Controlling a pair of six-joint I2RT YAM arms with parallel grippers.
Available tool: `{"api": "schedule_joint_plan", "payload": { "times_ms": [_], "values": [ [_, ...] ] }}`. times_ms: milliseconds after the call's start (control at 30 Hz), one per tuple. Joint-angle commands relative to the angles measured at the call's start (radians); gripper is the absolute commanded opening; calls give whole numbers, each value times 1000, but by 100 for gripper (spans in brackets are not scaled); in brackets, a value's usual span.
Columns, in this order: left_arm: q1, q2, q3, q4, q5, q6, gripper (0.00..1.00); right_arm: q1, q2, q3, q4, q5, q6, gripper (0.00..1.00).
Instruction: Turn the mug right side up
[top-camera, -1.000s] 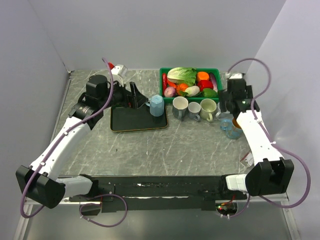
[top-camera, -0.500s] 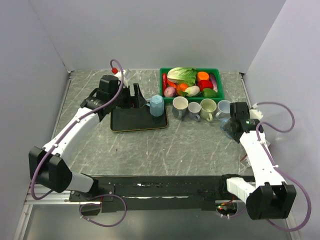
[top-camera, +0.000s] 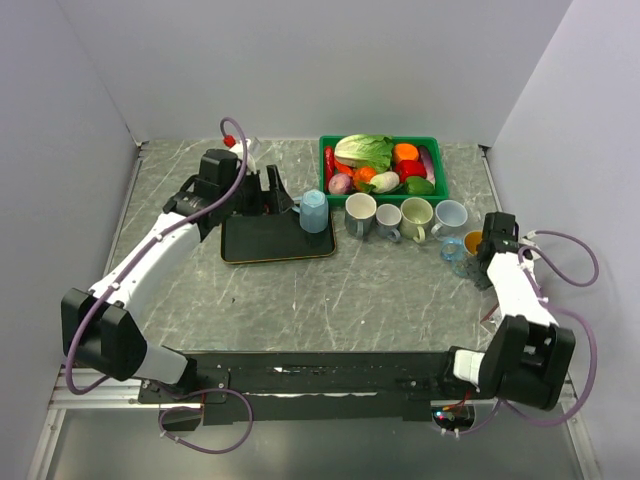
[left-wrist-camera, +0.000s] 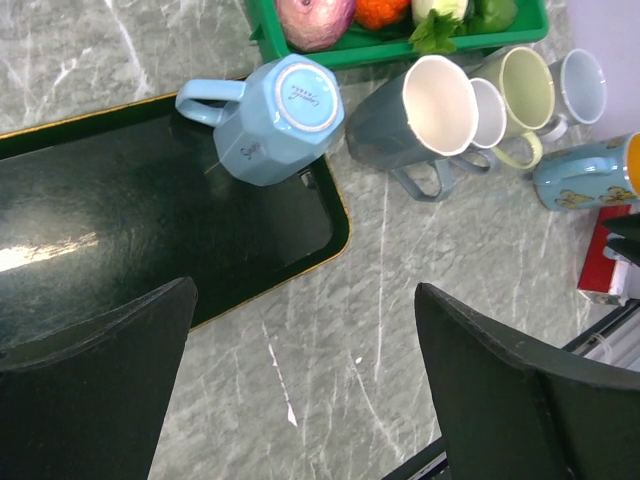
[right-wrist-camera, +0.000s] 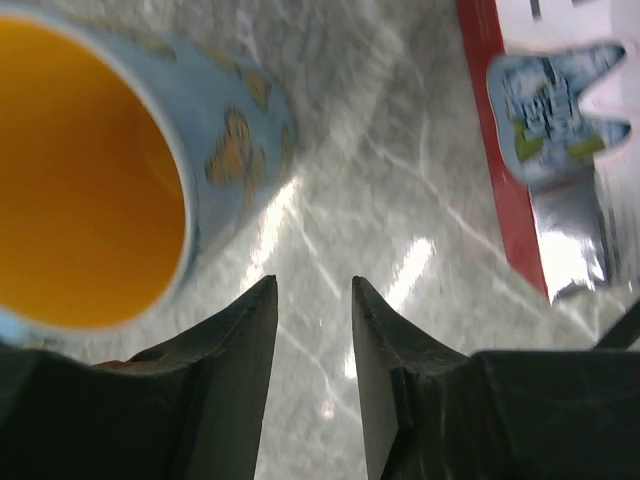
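Our left jaws stand wide open and hold nothing. They hang over the back part of a black tray (left-wrist-camera: 150, 230) with a gold rim, where it meets the grey marbled desk (top-camera: 350, 290).

Beyond them, on the tray's far right corner, stands the light blue mug (left-wrist-camera: 283, 118). It is upside down, its base facing up and its handle pointing left in the wrist view. Nothing touches it.

Our right jaws are nearly closed, with only a narrow gap between them and nothing in it. They point down at bare desk on the right side, well apart from the tray. Just beside them stands a blue mug with an orange interior (right-wrist-camera: 90, 170), upright. On their other side is a red-edged packet (right-wrist-camera: 560, 150).

Between the two arms, a row of upright mugs stands on the desk just right of the tray: a grey mug (left-wrist-camera: 420, 110), a small white mug (left-wrist-camera: 485, 110), a pale yellow mug (left-wrist-camera: 525, 95) and a pale blue mug (left-wrist-camera: 580, 85). Behind the row sits a green basket (top-camera: 322, 160) filled with vegetables.
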Motion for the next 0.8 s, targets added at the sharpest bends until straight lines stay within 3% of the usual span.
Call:
{"api": "schedule_joint_plan", "payload": {
  "times_ms": [0,467,767],
  "values": [
    [14,-29,0,64,43,-26,96,-31,69,50,134,22,-103,42],
    [25,37,63,41,52,-26,96,-96,224,135,278,14,-260,42],
    [25,72,81,40,69,-42,96,-102,176,115,251,74,-243,44]
  ]
}}
